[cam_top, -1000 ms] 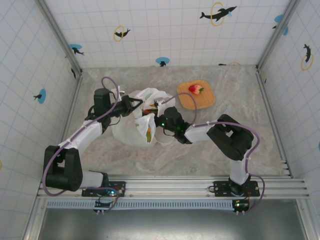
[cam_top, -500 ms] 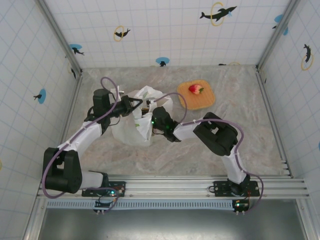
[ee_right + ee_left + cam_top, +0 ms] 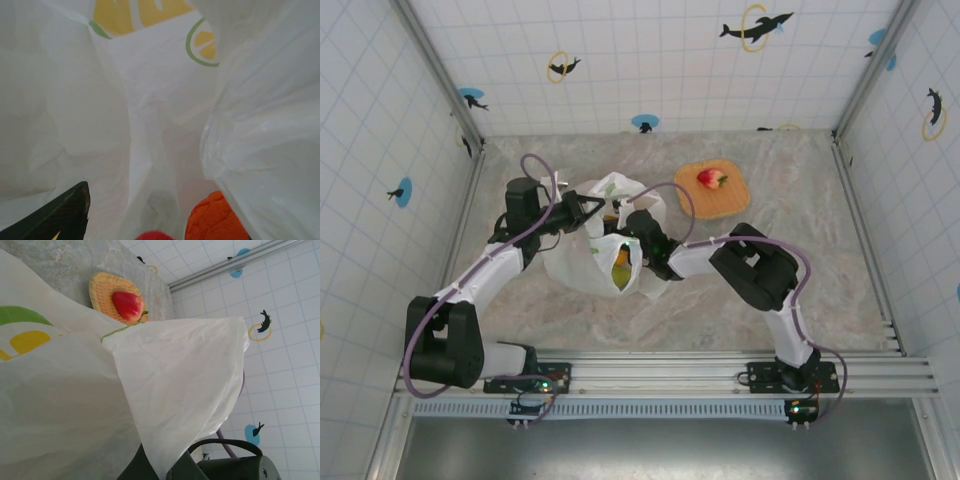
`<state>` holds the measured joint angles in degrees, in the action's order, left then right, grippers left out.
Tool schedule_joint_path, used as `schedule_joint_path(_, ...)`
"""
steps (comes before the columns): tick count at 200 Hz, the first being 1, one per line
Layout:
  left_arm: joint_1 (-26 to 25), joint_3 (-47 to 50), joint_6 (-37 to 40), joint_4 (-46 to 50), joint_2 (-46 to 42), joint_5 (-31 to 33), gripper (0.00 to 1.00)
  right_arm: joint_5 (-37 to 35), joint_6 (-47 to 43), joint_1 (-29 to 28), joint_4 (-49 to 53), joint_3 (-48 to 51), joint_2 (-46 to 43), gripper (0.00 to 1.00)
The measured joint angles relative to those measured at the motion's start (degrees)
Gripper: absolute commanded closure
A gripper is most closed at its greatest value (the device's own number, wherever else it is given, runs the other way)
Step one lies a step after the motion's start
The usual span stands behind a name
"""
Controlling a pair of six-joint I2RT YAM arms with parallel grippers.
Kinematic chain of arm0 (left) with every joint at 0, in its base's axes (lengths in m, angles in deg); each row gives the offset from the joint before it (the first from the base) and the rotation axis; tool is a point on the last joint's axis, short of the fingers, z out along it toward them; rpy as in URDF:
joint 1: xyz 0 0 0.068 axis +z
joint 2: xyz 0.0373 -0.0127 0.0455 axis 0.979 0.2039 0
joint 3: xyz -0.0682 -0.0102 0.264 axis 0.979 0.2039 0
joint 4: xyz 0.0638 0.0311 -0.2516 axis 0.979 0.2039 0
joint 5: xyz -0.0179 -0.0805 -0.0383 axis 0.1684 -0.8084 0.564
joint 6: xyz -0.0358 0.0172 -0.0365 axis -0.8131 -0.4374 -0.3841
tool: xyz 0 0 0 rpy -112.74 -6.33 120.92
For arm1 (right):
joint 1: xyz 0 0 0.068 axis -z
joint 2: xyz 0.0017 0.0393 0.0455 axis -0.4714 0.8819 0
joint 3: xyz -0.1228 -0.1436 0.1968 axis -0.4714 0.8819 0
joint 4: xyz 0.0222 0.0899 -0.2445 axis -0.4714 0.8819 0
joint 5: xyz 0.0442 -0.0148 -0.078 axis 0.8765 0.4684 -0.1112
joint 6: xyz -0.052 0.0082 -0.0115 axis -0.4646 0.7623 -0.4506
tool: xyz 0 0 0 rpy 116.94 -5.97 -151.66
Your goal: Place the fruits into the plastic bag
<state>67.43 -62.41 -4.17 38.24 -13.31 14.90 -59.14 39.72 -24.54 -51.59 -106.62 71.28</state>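
The plastic bag [image 3: 582, 262] is white with citrus prints and lies left of centre. My left gripper [image 3: 602, 207] is shut on the bag's upper rim, holding the mouth up; in the left wrist view the film [image 3: 175, 390] is pinched between the jaws [image 3: 169, 471]. My right gripper [image 3: 628, 250] reaches into the bag mouth from the right. In the right wrist view one dark finger [image 3: 65, 215] stands far left and the jaws are wide apart. An orange fruit [image 3: 215, 221] and a red fruit [image 3: 152, 235] lie below it inside the bag. Another red fruit [image 3: 711, 178] sits outside the bag.
That outside fruit rests on a flat orange-tan tray [image 3: 725, 203], right of the bag near the back wall and also seen from the left wrist [image 3: 102, 287]. Tiled walls close in the marble table on three sides. A rail runs along the near edge by the arm bases.
My right gripper has pushed leftward into the bag mouth and its jaws have spread wider. The left gripper keeps its pinch on the bag rim in the same place.
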Motion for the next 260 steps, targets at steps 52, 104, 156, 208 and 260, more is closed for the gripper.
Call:
schedule_joint_path(52, 0.00, 0.00, 0.07, 0.13, -0.02, 0.26, 1.00, 1.86, -3.74, 1.79, 2.97, 4.81, -8.00, 0.19)
schedule_joint_path(104, 0.00, 0.00, 0.72, 1.31, -0.39, 2.01, 1.00, 7.50, -8.46, 3.61, 8.35, 11.78, -15.87, 0.24)
schedule_joint_path(156, 0.00, 0.00, 0.90, 2.21, -0.48, 3.52, 1.00, 13.88, -17.84, 6.36, 20.17, 17.00, -26.25, 0.26)
schedule_joint_path(208, 0.00, 0.00, 1.57, 3.08, -0.48, 4.50, 1.00, 18.16, -25.14, 10.16, 29.55, 22.53, -37.29, 0.27)
schedule_joint_path(260, 0.00, 0.00, 2.01, 3.10, -0.48, 4.57, 1.00, 19.58, -30.69, 13.38, 38.49, 22.86, -44.74, 0.27)
